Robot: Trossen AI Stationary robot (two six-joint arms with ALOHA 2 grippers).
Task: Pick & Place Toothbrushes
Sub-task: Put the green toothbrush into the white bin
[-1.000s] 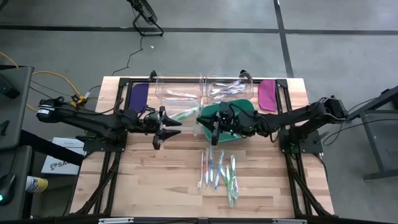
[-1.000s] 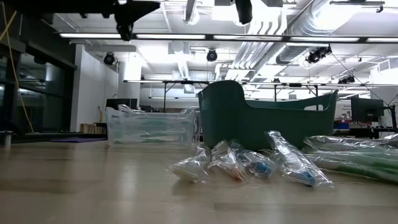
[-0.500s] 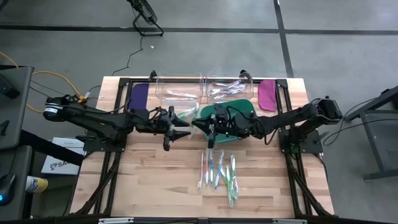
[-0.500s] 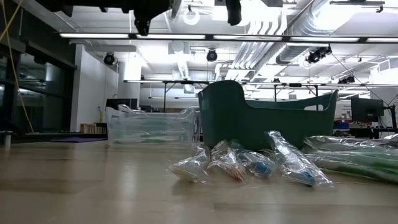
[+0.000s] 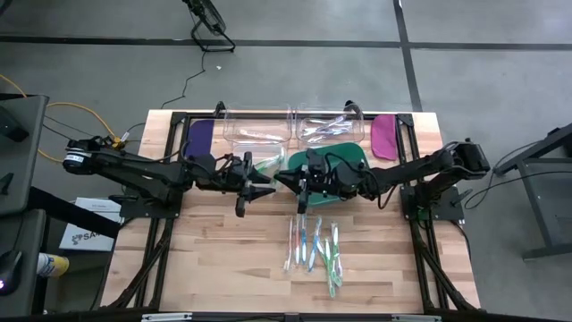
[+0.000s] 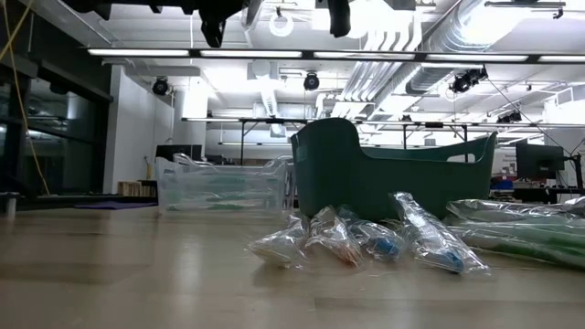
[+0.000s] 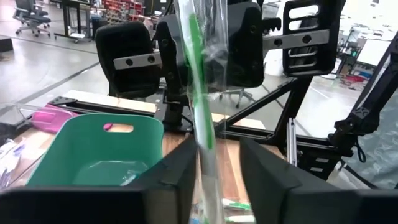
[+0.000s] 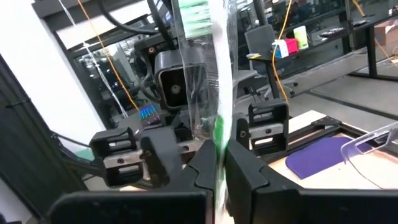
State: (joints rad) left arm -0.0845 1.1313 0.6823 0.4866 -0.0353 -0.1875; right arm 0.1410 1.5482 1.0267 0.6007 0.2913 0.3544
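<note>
Now both grippers meet above the desk (image 5: 214, 259): right gripper (image 5: 299, 184) pinches the bagged green toothbrush (image 7: 200, 93), left gripper (image 5: 253, 183) half-spread around it. Best close firmly before the right lets go.

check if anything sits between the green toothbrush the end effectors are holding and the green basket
Nothing visible does. The wrapped green toothbrush hangs in the air between the left end effector and the right end effector, right beside the green basket, whose open top has the right arm reaching across above it.

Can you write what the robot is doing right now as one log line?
step: likely handover | right gripper: shut on wrapped toothbrush | left gripper: at same toothbrush | place: beside green basket
</note>
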